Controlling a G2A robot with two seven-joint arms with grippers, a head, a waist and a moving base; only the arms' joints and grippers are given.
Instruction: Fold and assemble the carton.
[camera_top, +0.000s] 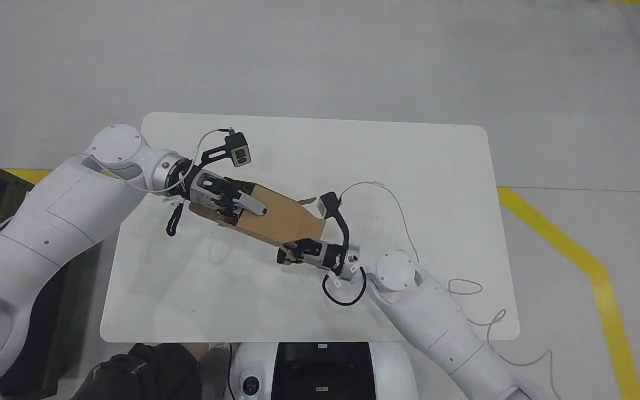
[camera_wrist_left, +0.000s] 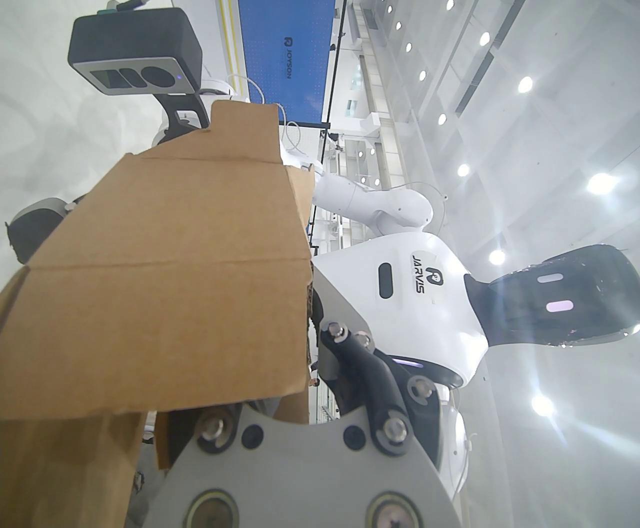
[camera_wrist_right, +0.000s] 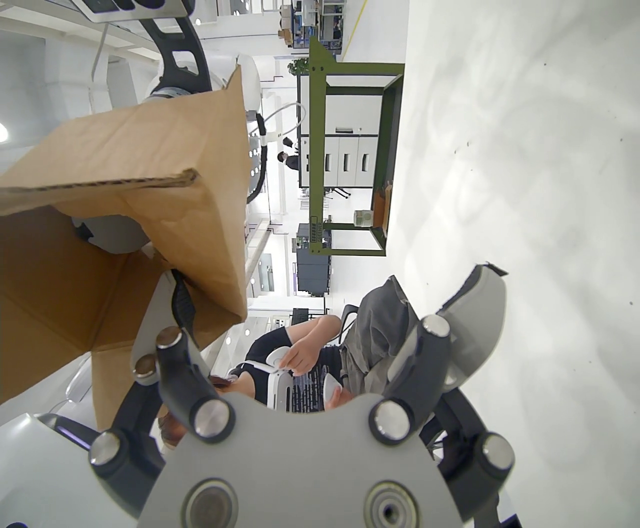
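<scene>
Left gripper (camera_top: 232, 203) over the left half of the white table (camera_top: 420, 180), clenched on one end of the carton (camera_top: 280, 222), brown corrugated board slanting over the table's middle, partly opened, end flaps loose, right gripper (camera_top: 292, 253) nearer the table's front edge, fingers spread wide, one against a flap

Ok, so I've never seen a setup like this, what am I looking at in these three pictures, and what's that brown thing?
It is a two-armed robot working at a white table. One picture looks down from above its arms; the other two come from cameras on the wrists, each looking past its own tool. The brown thing is a cardboard carton, flaps loose. The left tool appears to grip one end; the right tool, fingers spread open, is at the other end.
</scene>
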